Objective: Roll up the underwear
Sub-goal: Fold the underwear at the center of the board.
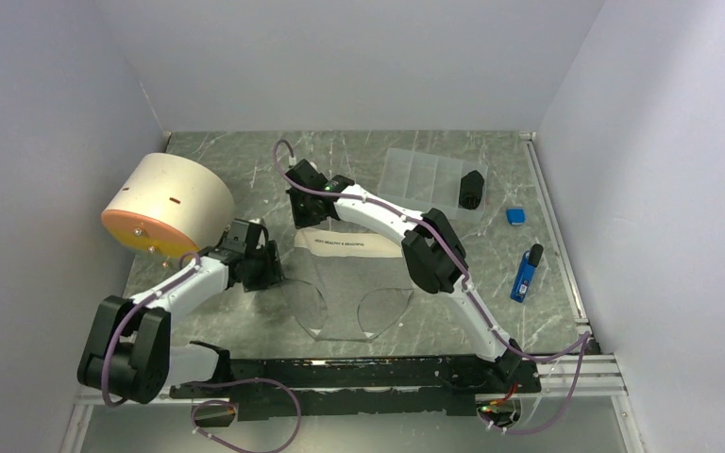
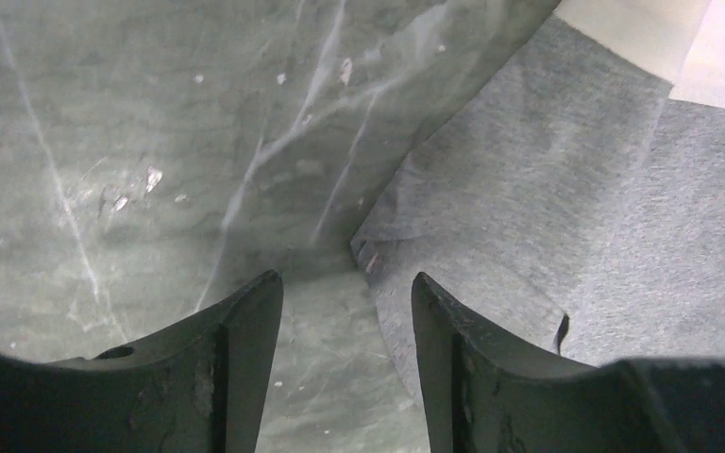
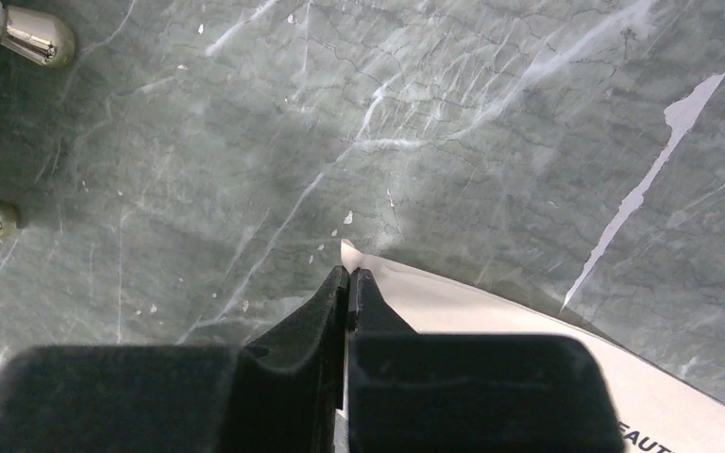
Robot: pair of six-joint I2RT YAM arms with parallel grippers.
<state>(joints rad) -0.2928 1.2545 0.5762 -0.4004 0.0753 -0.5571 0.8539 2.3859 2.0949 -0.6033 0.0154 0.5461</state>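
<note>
The grey underwear (image 1: 349,294) lies flat on the green marble table, its white printed waistband (image 1: 345,246) at the far end. My right gripper (image 1: 300,215) is shut on the waistband's left corner; in the right wrist view the white corner (image 3: 453,307) pokes out between the closed fingertips of that gripper (image 3: 350,272). My left gripper (image 1: 274,270) is open and low at the underwear's left edge. In the left wrist view this gripper (image 2: 345,278) straddles the edge of the grey fabric (image 2: 576,217), the right finger (image 2: 453,349) over cloth, the left over bare table. The waistband (image 2: 642,38) shows at top right.
A round beige container with an orange face (image 1: 165,203) stands at the left, close to my left arm. A clear plastic organiser (image 1: 422,175), a black object (image 1: 471,189), a small blue item (image 1: 515,216) and a blue-black tool (image 1: 527,274) lie at the right.
</note>
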